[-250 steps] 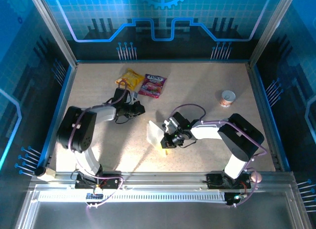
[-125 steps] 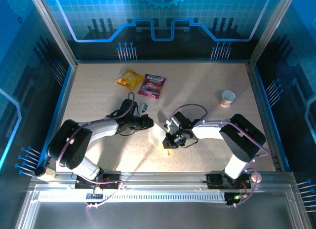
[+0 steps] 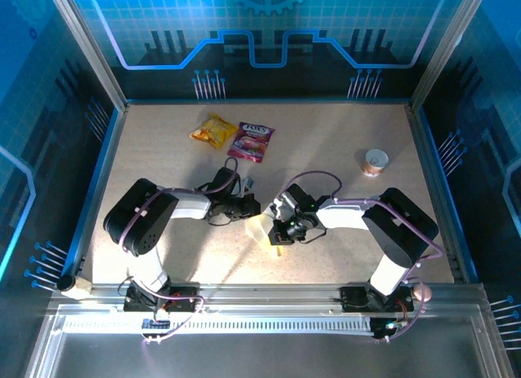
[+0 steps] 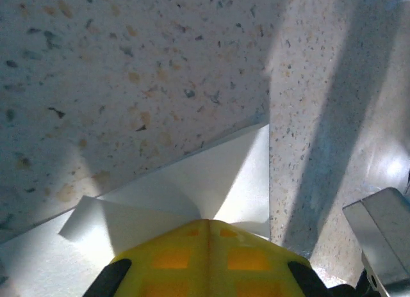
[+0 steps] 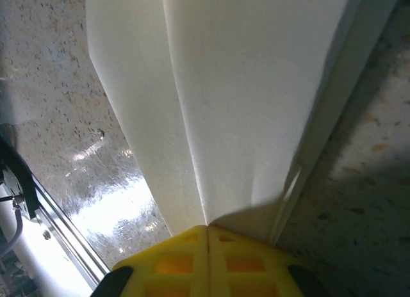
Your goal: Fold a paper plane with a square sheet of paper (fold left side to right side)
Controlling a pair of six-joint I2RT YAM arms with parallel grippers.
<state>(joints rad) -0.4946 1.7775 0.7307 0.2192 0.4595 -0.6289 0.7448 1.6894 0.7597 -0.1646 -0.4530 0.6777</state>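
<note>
Right tool is seen closed tight on the square sheet of paper [image 5: 256, 86], and left tool, shut empty, presses on it with its tips; the sheet is partly folded at the middle of the desk [image 3: 342, 142]; the left-to-right fold is judged under way, and the left edge must next be carried over and pressed flat.

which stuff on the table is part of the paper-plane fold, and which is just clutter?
Part of the job:
- white paper, partly folded
- left gripper, shut empty, its tips pressing on the paper
- right gripper, shut on the paper

Lying about, away from the paper:
- yellow snack packet
- pink snack packet
- small round cup
</note>
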